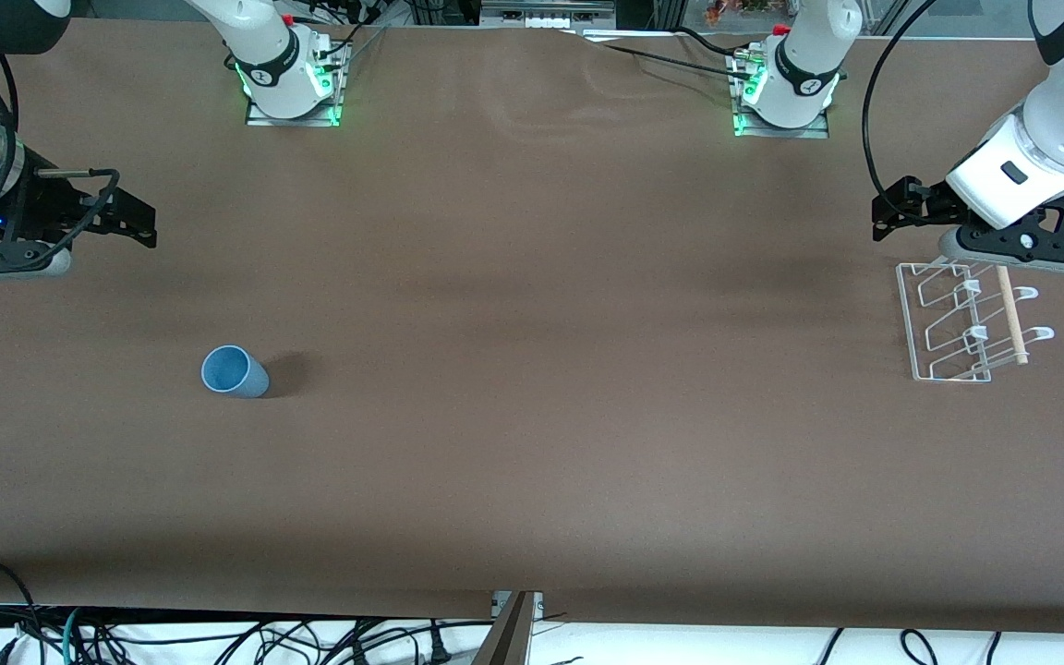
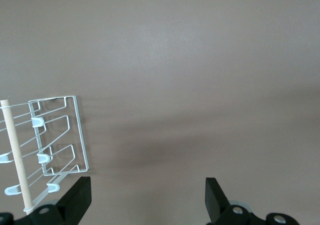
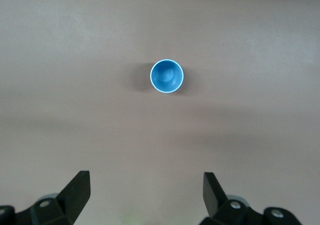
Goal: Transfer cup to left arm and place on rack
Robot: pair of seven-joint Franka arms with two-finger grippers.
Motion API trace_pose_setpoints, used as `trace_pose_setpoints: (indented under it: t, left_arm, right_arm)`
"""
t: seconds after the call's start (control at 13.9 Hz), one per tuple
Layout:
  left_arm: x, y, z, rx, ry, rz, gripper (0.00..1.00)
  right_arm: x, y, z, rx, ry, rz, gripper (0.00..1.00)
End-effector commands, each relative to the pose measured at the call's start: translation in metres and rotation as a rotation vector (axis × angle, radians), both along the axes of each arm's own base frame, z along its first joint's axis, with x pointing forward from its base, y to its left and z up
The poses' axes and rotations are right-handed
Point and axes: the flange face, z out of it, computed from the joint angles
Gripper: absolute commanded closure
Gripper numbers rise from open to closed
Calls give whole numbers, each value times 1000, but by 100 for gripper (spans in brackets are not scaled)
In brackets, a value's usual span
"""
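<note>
Black right hand and left hand hover spread, empty, above table.

Cup upright on table, right arm's end; rack at left arm's end, well apart.

We view the bench from high across it, robot bases at twelve o'clock. Each wrist camera looks straight down (closer in): the left shares the rack, the right the cup.
</note>
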Motion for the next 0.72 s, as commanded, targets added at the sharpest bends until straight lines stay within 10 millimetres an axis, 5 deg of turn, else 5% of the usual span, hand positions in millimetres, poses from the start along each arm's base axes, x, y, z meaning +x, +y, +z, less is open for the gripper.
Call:
trace_pose_setpoints:
  t: [0.0, 0.43, 0.65]
  left_arm:
    - [-1, 2, 6, 10, 3, 8, 0]
    - [-1, 3, 6, 10, 3, 9, 0]
    - [-1, 3, 7, 10, 1, 8, 0]
  right_arm:
    - [3, 2, 6, 9, -5, 14, 0]
    - [10, -4, -9, -15, 15, 5, 0]
    - [30, -17, -45, -37, 44, -10, 0]
